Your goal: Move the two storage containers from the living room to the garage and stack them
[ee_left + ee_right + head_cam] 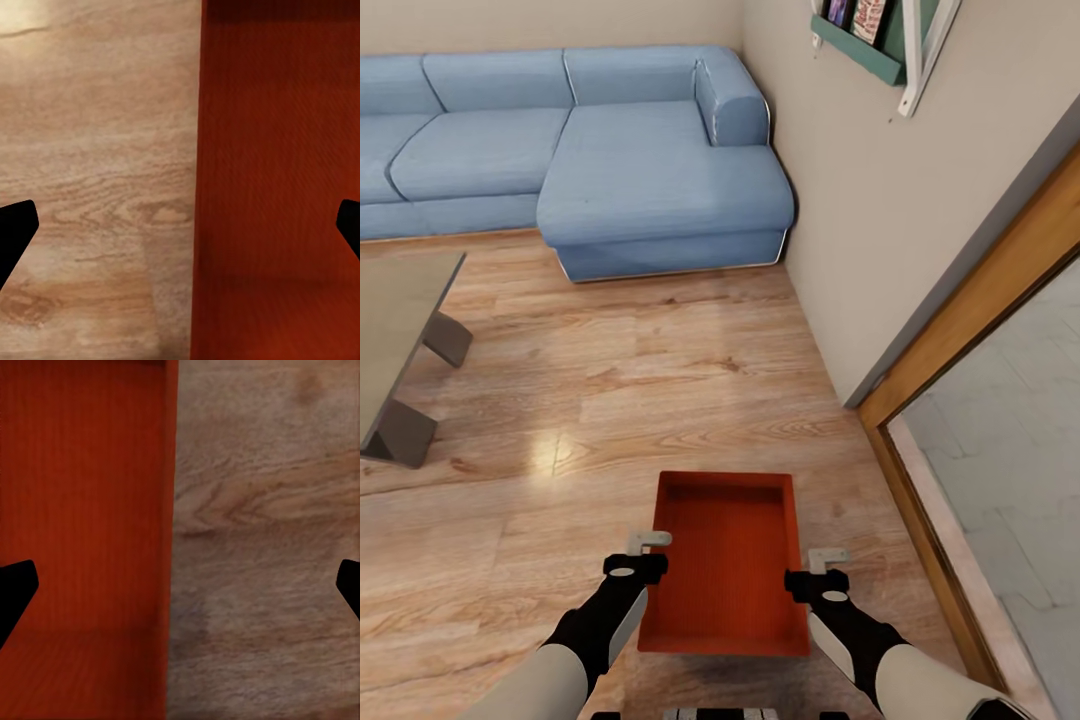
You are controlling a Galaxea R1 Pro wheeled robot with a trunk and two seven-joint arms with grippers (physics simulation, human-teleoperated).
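Starting at the left, a grey table stands on the wood floor, and a blue sofa sits against the far wall. Closer in, the left gripper hangs over the left long wall of the red tray. In the left wrist view its two fingers are spread wide, one over the floor and one over the tray, and they hold nothing. The tray sits flat on the floor between both arms. It looks stiff and light, with smooth low walls that could slip. The long side walls look like the best place to grab, one in each gripper, so the tray stays level. The right gripper hangs over the right wall, open wide too, and it holds nothing. Past it, at the far right, is a wood door frame with glass.
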